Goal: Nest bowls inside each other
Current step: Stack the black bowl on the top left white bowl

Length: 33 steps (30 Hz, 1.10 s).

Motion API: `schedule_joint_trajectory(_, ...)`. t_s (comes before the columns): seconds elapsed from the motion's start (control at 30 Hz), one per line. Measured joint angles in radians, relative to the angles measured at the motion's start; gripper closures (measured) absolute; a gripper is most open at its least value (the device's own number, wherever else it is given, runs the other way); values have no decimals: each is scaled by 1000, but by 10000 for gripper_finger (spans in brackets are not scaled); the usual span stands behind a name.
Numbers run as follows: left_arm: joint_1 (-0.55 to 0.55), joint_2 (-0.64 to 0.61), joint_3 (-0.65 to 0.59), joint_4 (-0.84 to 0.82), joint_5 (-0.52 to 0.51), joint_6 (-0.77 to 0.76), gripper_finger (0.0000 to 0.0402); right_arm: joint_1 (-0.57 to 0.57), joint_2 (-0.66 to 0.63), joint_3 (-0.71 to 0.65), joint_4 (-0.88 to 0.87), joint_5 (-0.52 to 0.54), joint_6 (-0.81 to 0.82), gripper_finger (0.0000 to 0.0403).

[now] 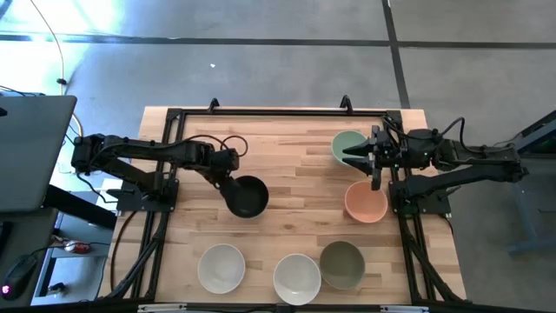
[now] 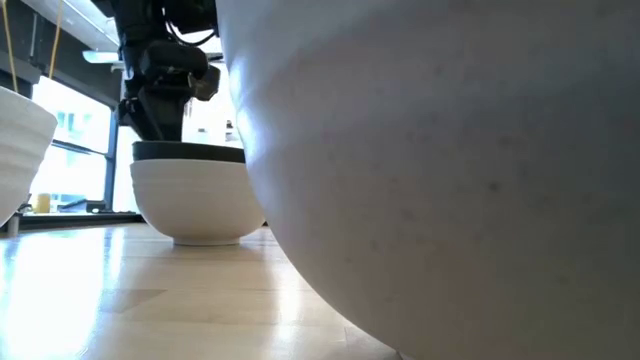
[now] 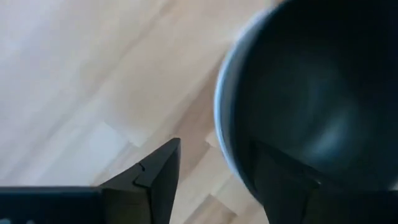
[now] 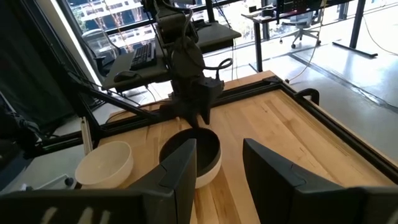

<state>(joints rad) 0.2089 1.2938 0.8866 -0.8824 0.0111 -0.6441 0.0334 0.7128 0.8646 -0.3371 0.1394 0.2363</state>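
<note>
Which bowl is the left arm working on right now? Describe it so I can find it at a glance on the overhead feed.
On the wooden table, follow the left arm from the left edge toward the middle: the left gripper sits at the rim of the black bowl. It is the only dark bowl on the table, and the low view shows its white outside below a dark rim.
</note>
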Motion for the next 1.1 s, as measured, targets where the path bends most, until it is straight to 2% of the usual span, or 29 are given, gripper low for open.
schedule_joint_trajectory(0.17, 0, 0, -10, 14, 52, -18, 221, 0, 0, 0, -3, 0, 7, 279)
schedule_joint_trajectory(0.27, 0, 0, -10, 18, 68, -23, 236, 0, 0, 0, -3, 0, 7, 279)
schedule_joint_trajectory(0.6, 0, 0, -10, 78, 83, -34, 348, 0, 0, 0, -3, 0, 8, 279)
schedule_joint_trajectory(0.73, 0, 0, -10, 90, 83, -34, 379, 0, 0, 0, -3, 0, 17, 279)
schedule_joint_trajectory(1.1, 0, 61, -11, 187, 78, -34, 389, 0, 1, 0, -3, 0, 21, 279)
